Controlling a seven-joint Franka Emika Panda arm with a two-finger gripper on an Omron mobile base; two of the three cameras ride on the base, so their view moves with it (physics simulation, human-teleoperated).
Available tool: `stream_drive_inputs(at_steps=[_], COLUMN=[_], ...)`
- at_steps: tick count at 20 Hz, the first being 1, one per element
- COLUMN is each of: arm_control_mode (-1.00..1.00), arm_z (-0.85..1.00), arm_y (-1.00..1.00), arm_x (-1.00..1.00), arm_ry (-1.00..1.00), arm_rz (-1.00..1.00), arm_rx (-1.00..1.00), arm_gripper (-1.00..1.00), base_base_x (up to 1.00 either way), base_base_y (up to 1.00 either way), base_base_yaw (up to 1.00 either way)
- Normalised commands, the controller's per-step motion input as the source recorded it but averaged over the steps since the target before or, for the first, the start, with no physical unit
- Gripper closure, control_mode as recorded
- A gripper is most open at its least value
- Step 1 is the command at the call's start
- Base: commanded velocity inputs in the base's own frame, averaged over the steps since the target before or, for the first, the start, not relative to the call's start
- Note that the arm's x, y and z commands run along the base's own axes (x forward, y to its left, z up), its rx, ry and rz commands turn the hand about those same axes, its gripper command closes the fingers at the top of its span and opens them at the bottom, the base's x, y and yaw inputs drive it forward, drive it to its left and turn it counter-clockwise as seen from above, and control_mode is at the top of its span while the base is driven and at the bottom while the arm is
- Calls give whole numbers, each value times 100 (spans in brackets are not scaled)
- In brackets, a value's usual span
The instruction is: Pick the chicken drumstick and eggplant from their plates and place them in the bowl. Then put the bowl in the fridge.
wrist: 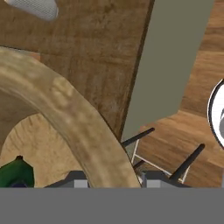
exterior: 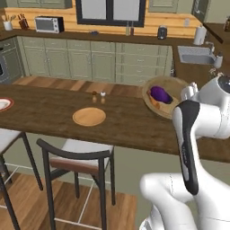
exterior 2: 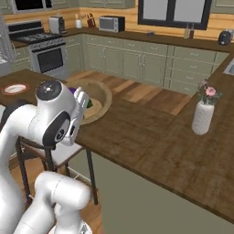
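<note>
Across the long dark wooden surface (exterior: pixel 121 119), seen from the left base view, the bowl (exterior: pixel 167 96) sits at about two o'clock, tilted and probably lifted, with the eggplant (exterior: pixel 160 94) and an orange sliver, probably the chicken drumstick (exterior: pixel 154 102), already inside, so the loading step looks done. At nine o'clock lies the red-rimmed plate (exterior: pixel 4 104); near the centre rests the bare wooden plate (exterior: pixel 89 117). From the hand view, the pincer (wrist: pixel 111 179) straddles the bowl's thick rim, one finger inside and one outside, narrowed onto it, presumably so the bowl can be carried to the fridge.
</note>
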Motion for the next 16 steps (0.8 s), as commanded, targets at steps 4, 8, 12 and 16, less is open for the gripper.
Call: stream_drive_inputs(at_steps=[4, 8, 12, 16], arm_control_mode=[100, 100, 100, 100], arm_z=[0, 0, 0, 0], arm_y=[0, 0, 0, 0], arm_x=[0, 0, 0, 0], arm_ry=[0, 0, 0, 0], arm_rz=[0, 0, 0, 0], arm_rx=[0, 0, 0, 0], arm_gripper=[100, 100, 100, 100], base_base_x=[-100, -94, -36, 0], base_base_y=[92, 100, 100, 100], base_base_yaw=[-4, 0, 5, 36])
